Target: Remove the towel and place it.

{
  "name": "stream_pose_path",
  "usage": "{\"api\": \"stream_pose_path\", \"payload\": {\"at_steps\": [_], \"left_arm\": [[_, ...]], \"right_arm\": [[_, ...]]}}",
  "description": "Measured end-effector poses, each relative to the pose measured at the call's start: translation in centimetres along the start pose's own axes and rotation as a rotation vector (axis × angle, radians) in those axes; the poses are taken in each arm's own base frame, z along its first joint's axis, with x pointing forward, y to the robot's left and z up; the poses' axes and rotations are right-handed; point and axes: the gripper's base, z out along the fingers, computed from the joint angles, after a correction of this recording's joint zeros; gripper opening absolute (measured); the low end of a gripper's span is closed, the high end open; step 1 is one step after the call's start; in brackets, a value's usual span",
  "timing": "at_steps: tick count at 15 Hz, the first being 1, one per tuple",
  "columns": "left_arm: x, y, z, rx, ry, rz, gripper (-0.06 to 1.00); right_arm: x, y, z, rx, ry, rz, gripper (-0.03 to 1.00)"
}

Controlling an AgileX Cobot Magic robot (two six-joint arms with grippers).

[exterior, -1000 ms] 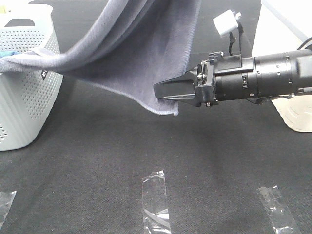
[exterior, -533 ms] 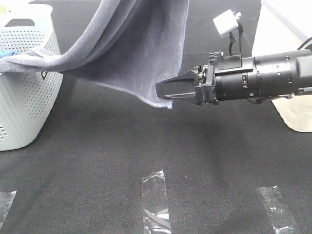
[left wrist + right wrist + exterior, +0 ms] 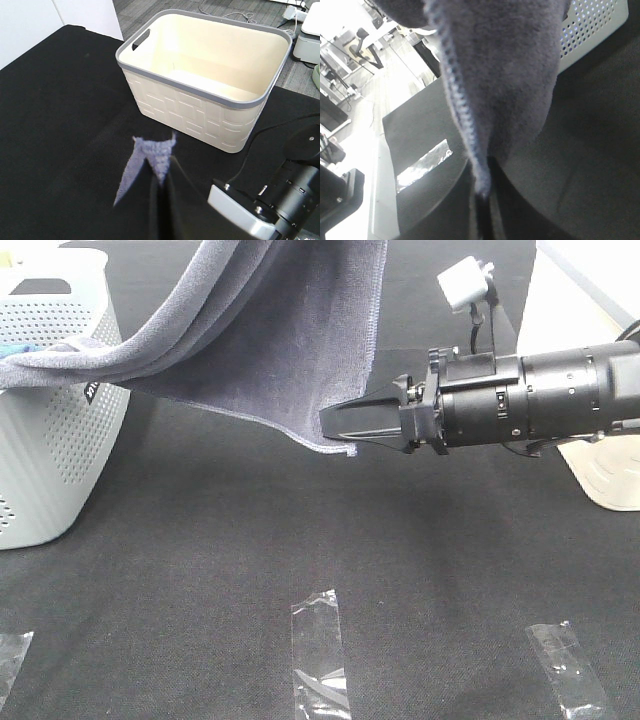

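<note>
Exterior high view: towel (image 3: 290,350), slate-grey terry with a stitched hem, hangs in the air. One end lies over the rim of the white perforated basket (image 3: 50,440) at 9 o'clock. From there it climbs out of frame at 12 o'clock. A free panel drops from there toward centre, clear of the black table cover (image 3: 200,570).

- Right gripper (image 3: 335,430) reaches in level from 3 o'clock. Jaws together, clamped on the lowest corner of that panel.
- Right wrist view: hem runs straight down between the closed fingers of the right gripper (image 3: 481,200). Towel (image 3: 500,75) fills the upper centre of the frame.
- Left wrist view: left gripper (image 3: 160,177) jaws together, pinching a fold of the towel (image 3: 155,150). A small grey tuft pokes out past the tips.
- Beyond that: cream basket (image 3: 200,107) with grey rim, standing upright on the black cover.
- Exterior view: bright blue cloth (image 3: 10,348), only a sliver visible at the white basket's rim under the towel.
- Clear tape strips on the cover at 6 o'clock (image 3: 320,640) and 5 o'clock (image 3: 565,665).
</note>
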Motion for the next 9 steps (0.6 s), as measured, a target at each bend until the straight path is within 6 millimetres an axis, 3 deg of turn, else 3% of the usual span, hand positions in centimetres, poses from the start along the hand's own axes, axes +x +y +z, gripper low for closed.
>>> {"api": "stream_pose_path", "payload": {"at_steps": [5, 7, 9], "left_arm": [[0.9, 1.0, 0.2, -0.110, 0.093, -0.036, 0.00], [2.9, 2.9, 1.2, -0.315, 0.269, -0.034, 0.00], [3.4, 3.4, 1.5, -0.362, 0.314, -0.034, 0.00]], "right_arm": [[-0.7, -0.1, 0.1, 0.009, 0.018, 0.173, 0.00], [-2.2, -0.2, 0.1, 0.035, 0.197, 0.275, 0.00], [-2.8, -0.3, -0.1, 0.068, 0.272, 0.307, 0.00]]}}
